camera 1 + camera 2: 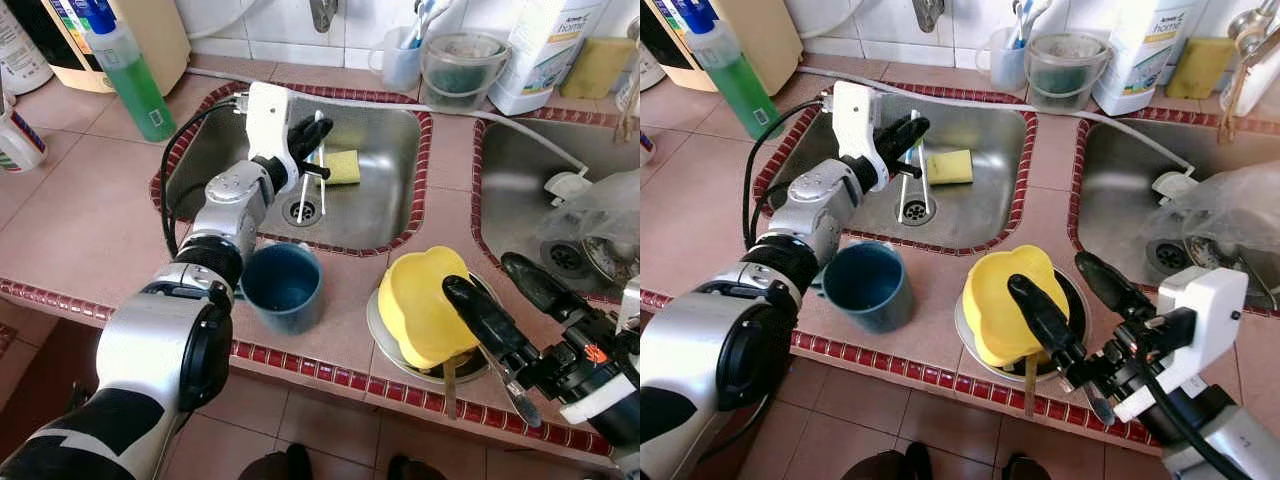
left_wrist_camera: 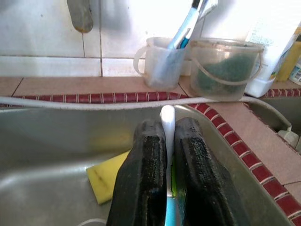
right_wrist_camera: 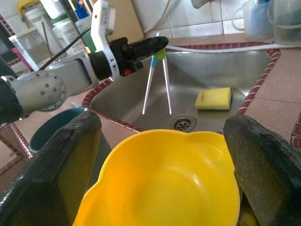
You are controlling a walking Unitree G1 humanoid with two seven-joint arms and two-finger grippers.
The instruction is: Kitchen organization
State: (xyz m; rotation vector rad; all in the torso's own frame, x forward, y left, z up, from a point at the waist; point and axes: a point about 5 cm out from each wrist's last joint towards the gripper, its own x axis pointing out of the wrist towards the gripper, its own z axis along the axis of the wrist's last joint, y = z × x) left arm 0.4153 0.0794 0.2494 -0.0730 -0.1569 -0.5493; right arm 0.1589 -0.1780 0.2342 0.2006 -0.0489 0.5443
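Left eye view: the left gripper (image 1: 312,150) hangs over the left sink (image 1: 385,215), at 12 o'clock from the blue cup (image 1: 283,288), its fingers pinched together on a pair of white chopsticks (image 1: 318,175) that dangle toward the drain (image 1: 303,211). A yellow sponge (image 1: 343,166) lies just beside them at 3 o'clock. At 5 o'clock, the right gripper (image 1: 505,292) straddles the yellow bowl (image 1: 420,305) with its fingers spread wide.

Right eye view: the bowl sits tilted on a plate (image 1: 968,345) near the counter's red tile edge (image 1: 930,368), so a nudge toward 6 o'clock could tip it off. The right sink (image 1: 1110,180) holds a plastic bag (image 1: 1230,210).

Left wrist view: the 2 fingers (image 2: 143,179) clamp the chopsticks' white top. A toothbrush cup (image 2: 160,63) and a lidded tub (image 2: 225,68) stand at 12 o'clock on the ledge.

Right wrist view: the chopsticks look light, stiff and slippery; held at 1 end they may swing or splay. The bowl looks like light, smooth plastic, best taken by its rim. The basin gives open room below.
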